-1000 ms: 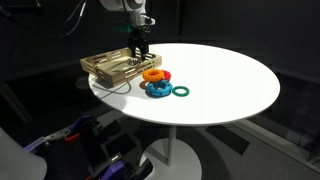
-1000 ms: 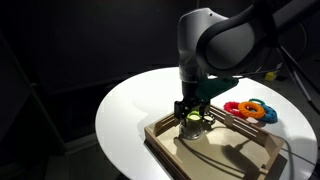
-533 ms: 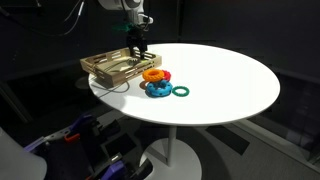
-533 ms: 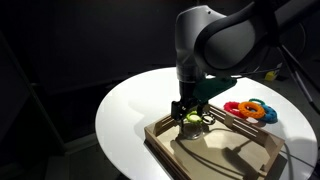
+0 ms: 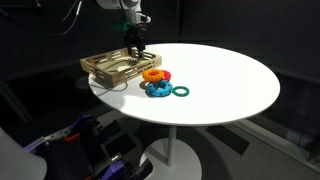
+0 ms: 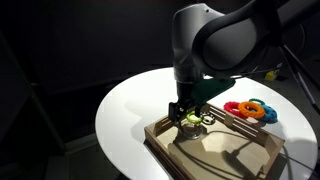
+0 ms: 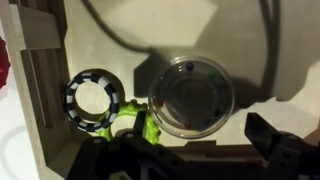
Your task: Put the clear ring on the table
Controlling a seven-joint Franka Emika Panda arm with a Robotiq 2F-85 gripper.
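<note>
Wood vs plastic
Pale matt wood tray (image 7: pixel 40 90); glossy transp. plastic clear ring (image 7: pixel 222 100); smooth white worktop (image 5: pixel 230 80), slight sheen.

You count one desk (image 5: pixel 230 85), one wooden tray (image 5: pixel 100 68) and at least six rings (one of each): clear ring (image 7: pixel 190 95), black-and-white ring (image 7: pixel 93 100), lime ring (image 7: pixel 140 125), orange ring (image 5: pixel 152 73), blue ring (image 5: pixel 157 91), dark green ring (image 5: pixel 181 91).

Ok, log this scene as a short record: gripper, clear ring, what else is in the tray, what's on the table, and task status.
gripper: low over the wooden tray; open
clear ring: lying flat inside the tray
also in tray: black-and-white ring, lime green piece
on table: orange ring, blue ring, dark green ring, beside the tray
task status: clear ring not yet on the table
</note>
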